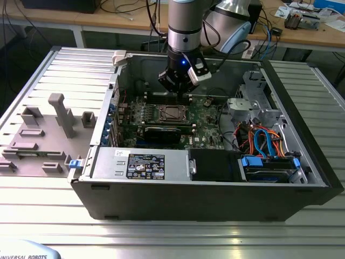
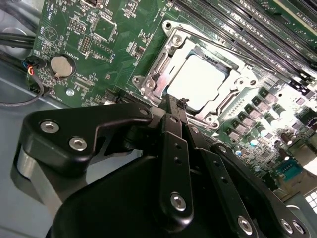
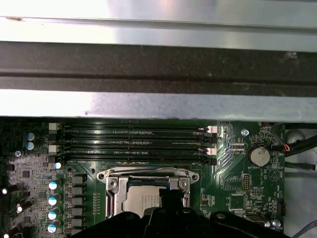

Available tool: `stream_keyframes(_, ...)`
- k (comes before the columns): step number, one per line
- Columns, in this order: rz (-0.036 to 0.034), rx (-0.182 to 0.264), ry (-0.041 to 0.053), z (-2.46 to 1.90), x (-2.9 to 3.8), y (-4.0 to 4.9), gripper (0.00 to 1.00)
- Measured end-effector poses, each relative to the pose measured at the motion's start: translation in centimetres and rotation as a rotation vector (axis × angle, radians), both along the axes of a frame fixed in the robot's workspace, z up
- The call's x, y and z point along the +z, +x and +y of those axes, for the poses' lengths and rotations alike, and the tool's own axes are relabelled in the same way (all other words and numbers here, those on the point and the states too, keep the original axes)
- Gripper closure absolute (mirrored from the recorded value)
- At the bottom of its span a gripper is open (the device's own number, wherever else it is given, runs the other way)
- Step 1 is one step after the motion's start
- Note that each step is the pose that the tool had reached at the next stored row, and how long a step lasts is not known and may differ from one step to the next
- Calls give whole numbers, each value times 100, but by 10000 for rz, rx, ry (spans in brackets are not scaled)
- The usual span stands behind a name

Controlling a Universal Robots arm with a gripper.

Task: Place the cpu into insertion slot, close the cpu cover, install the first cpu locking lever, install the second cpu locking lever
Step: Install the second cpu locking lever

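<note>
The arm [image 1: 183, 24] is a chunky silver-grey tube with a light-blue band up top. Below sits a black wrist block with a little blue light and a white clip-on piece. The gripper [image 2: 174, 106] is matte black, flat linkage bars pinned with shiny silver screws.

The exterior view is evenly and softly lit from above; the inside of the computer case [image 1: 215, 135] sits in mild shadow; a small blue light glows on the arm [image 1: 183, 61]. In the second wrist view, harsh glare whitens the chip [image 2: 198, 82] and the board's far right; the near black gripper [image 2: 184, 106] looks soft. In the first wrist view, the metal rail [image 3: 158, 104] gleams; the board [image 3: 237, 183] is dim.
</note>
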State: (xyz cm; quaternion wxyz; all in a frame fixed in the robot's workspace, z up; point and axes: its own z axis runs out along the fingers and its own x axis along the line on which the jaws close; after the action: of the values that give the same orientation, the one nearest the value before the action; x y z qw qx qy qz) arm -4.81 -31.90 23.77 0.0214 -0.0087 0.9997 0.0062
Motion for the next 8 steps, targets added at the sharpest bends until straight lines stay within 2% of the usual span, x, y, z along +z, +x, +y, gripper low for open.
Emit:
stream_keyframes(6, 1, 1, -2, -2, 16, 0, 89)
stream_keyframes(8, 0, 1, -1, -1, 48, 0, 89)
